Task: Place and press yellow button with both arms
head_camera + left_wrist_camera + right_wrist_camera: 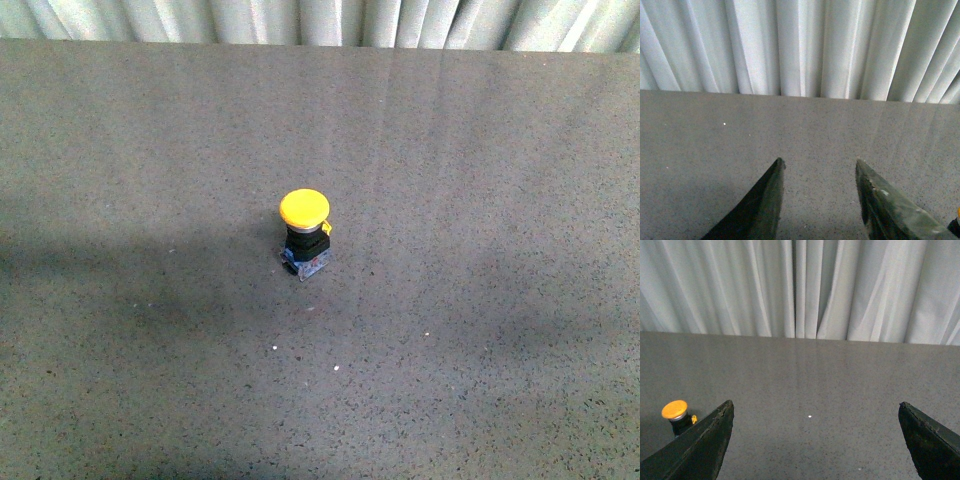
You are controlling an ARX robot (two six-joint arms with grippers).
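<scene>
Yellow button upright on grey speckled table; pale curtain behind.

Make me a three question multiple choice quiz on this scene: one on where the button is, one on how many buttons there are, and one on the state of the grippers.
1. Where does the yellow button stand on the table?
A. At the far edge
B. Near the middle
C. At the near right corner

2. How many buttons are on the table?
A. One
B. Two
C. Three

3. How are the left gripper and the right gripper?
A. Both shut on the button
B. Left shut, right open
C. Both open and empty

Answers:
1 B: the front view shows it upright near the table's middle.
2 A: only one button shows in any view.
3 C: each wrist view shows the jaws apart with nothing between them.
</scene>
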